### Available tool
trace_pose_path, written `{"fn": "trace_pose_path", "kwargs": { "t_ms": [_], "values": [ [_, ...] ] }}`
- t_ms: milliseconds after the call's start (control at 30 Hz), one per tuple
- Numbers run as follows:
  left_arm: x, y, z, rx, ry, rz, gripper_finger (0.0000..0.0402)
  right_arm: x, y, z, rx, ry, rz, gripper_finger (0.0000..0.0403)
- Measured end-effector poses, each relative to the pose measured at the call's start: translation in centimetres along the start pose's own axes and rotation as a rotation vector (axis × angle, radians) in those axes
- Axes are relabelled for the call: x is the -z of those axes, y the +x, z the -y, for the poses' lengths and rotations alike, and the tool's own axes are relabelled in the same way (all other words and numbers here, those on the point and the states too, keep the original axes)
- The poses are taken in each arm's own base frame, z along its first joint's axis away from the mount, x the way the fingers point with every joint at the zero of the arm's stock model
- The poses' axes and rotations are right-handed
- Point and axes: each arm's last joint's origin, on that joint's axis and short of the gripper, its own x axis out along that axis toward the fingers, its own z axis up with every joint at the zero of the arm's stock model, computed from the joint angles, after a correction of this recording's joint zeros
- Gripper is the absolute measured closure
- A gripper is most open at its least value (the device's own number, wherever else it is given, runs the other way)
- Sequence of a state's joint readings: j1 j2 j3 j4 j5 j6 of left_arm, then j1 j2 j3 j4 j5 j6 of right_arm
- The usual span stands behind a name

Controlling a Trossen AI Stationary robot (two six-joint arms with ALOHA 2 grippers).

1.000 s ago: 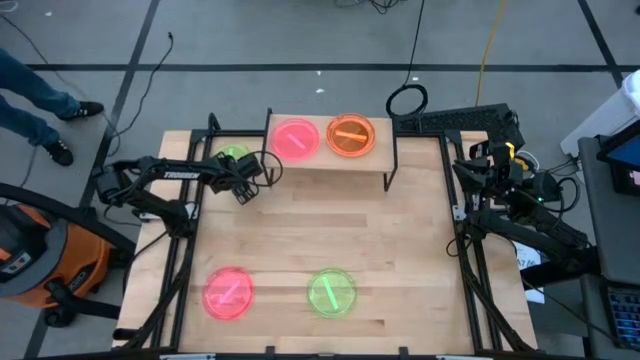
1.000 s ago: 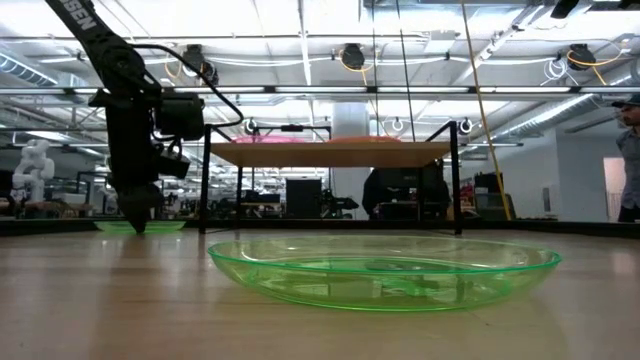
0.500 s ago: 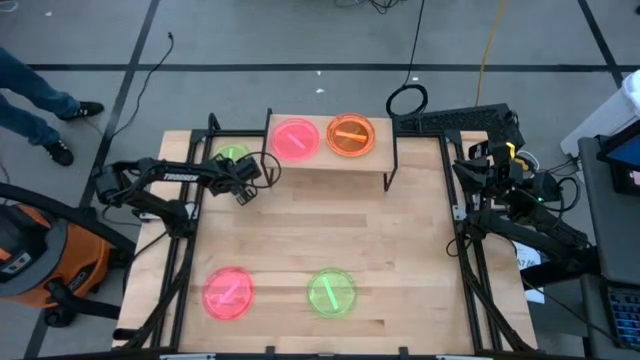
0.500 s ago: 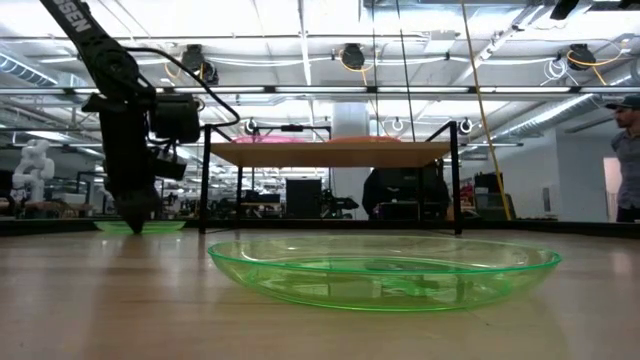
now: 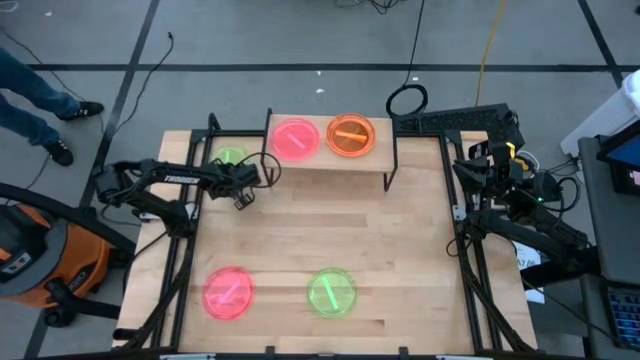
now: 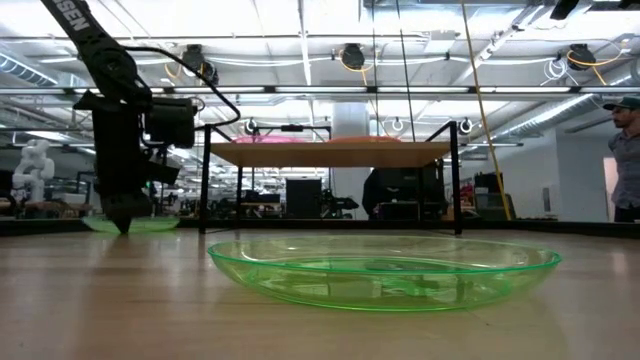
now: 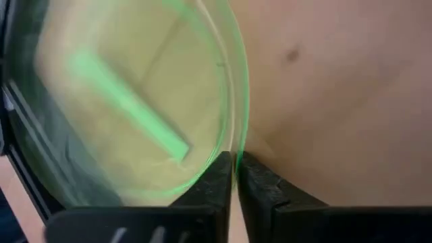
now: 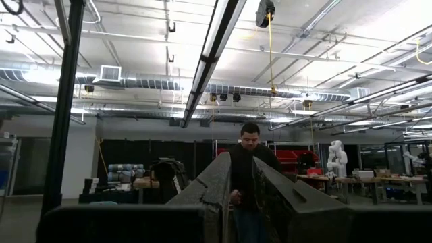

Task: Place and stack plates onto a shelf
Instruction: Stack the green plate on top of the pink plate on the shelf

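Rim grip on green plate
Left gripper is pinched on its thin edge; light, slick, springy plastic is judged best held there.

Left gripper beside a green plate on the table, pink plate and orange plate on the shelf.

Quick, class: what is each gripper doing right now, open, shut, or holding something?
Left gripper: shut on the rim of the green plate beside the shelf.
Right gripper: parked at the table's right edge, fingers close together, holding nothing.
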State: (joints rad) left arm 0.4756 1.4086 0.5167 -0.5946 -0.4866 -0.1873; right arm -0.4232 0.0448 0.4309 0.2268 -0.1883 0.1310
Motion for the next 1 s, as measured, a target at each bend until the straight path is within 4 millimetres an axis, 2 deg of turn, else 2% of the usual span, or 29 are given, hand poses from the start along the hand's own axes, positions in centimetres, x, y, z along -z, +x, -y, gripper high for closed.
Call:
{"fn": "trace_pose_path", "kwargs": {
  "t_ms": [67, 200, 500, 1000],
  "values": [
    [0.3, -0.2, 0.4, -0.001, 0.004, -0.010, 0.0393, 0.0, 0.0, 0.0, 0.000, 0.000, 0.000, 0.0353],
    [0.3, -1.4, 1.4, 0.033, 0.022, -0.006, 0.0397, 0.0, 0.0, 0.0, 0.000, 0.000, 0.000, 0.0353],
    [-0.6, -5.7, 3.5, 0.049, 0.036, 0.038, 0.0399, 0.0, 0.0, 0.0, 0.000, 0.000, 0.000, 0.0353],
    [-0.6, -13.2, 3.6, -0.123, 0.057, 0.071, 0.0401, 0.0, 0.0, 0.0, 0.000, 0.000, 0.000, 0.0353]
  ]
}}
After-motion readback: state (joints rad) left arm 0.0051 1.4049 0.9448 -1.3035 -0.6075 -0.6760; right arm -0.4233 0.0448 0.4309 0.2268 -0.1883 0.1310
